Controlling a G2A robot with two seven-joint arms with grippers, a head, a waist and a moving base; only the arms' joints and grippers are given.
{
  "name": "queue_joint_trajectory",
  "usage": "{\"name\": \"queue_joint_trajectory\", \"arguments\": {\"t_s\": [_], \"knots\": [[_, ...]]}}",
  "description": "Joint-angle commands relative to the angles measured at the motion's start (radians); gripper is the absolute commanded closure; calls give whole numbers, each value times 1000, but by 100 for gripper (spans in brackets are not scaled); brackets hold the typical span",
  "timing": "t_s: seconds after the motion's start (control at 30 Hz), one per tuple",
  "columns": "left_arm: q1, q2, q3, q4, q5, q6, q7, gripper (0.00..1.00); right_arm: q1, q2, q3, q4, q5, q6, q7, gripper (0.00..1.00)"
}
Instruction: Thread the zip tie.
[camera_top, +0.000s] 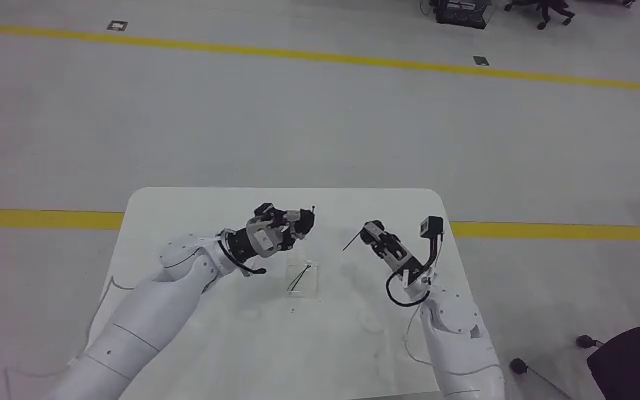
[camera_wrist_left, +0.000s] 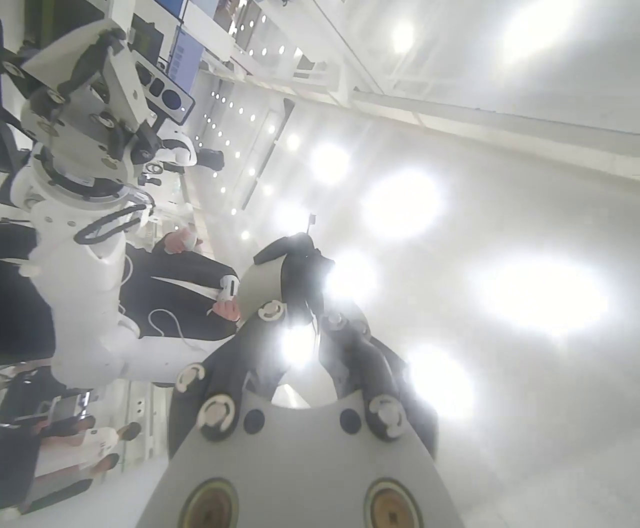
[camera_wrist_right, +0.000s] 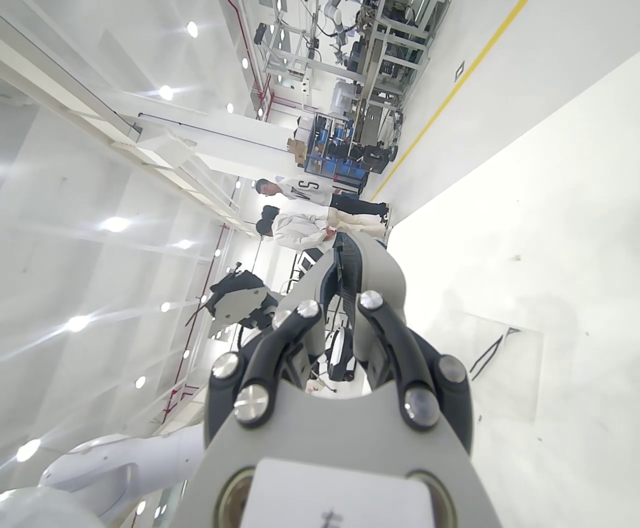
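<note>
Left pincer (camera_wrist_left: 300, 246): pressed together on a thin black strip, with a short black stub (camera_wrist_left: 311, 222) poking past the fingertips. It is held up off the desk (camera_top: 180, 220).

Right pincer (camera_wrist_right: 345, 250): also pressed together, pinching a zip tie (camera_top: 352, 242) whose free end sticks out toward the left pincer. The ends are near each other but apart. I can't tell whether both arms hold the same tie or which end has the head.

On the desk between and below the arms is a clear sleeve (camera_top: 314, 290) with spare ties (camera_top: 298, 280) lying in it.

Handling, my read: the tie is very light, slick nylon and springy, so a long free tail will wobble and buckle on contact. Pinch the tail close behind its tip. Hold the head end just behind the slot, leaving the slot unobstructed.
</note>
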Motion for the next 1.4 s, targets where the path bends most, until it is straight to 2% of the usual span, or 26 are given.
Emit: {"name": "queue_joint_trajectory", "arguments": {"t_s": [0.0,0.2,0.33,0.5,0.83,0.97,1.07,1.2,1.3,1.37], "knots": [[6,0,-2,-7,-20,23,21,100,-1,1,-1,-4,-8,0,-5,100],[26,1,-13,-11,-93,82,84,100,-8,2,-5,-16,-24,0,-19,100],[38,1,-20,-15,-140,107,113,100,-13,3,-8,-21,-30,0,-23,100],[43,3,-23,-19,-143,117,140,100,-17,5,-11,-23,-35,0,-29,100],[43,4,-23,-19,-132,115,146,100,-18,5,-12,-23,-37,0,-30,100],[64,-1,-32,-28,-235,128,210,100,-18,5,-12,-23,-37,0,-30,100],[71,-5,-39,-33,-303,144,262,100,-18,5,-12,-23,-37,0,-30,100],[76,-6,-35,-42,-375,144,323,100,-18,5,-12,-23,-37,0,-30,100],[80,-4,-30,-46,-439,144,352,100,-18,5,-12,-23,-37,0,-30,100],[87,-5,-34,-47,-440,144,359,100,-18,5,-12,-23,-37,0,-30,100]]}}
